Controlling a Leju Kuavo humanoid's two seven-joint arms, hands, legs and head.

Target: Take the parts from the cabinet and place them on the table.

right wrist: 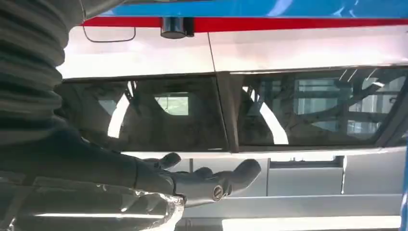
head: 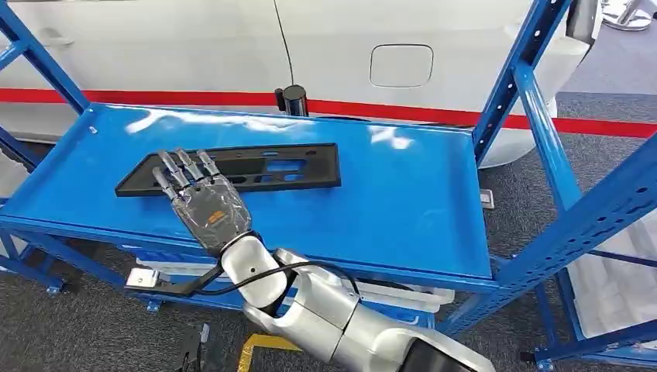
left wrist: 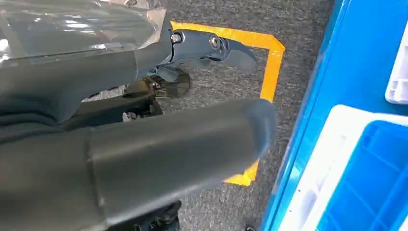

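The black panel part [head: 232,169] lies flat on the blue shelf [head: 403,201] of the rack, toward its left side. The right hand [head: 203,203] hangs above the panel's near edge, fingers spread, holding nothing. The left hand [left wrist: 159,144] hangs over grey carpet [left wrist: 288,24] beside yellow floor tape [left wrist: 269,62], fingers apart and empty. A white car [head: 434,54] stands behind the rack.

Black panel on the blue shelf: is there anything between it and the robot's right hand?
Nothing visible stands between them. The right hand is over the near edge of the black panel, fingers spread across it, and the blue shelf around it is bare.
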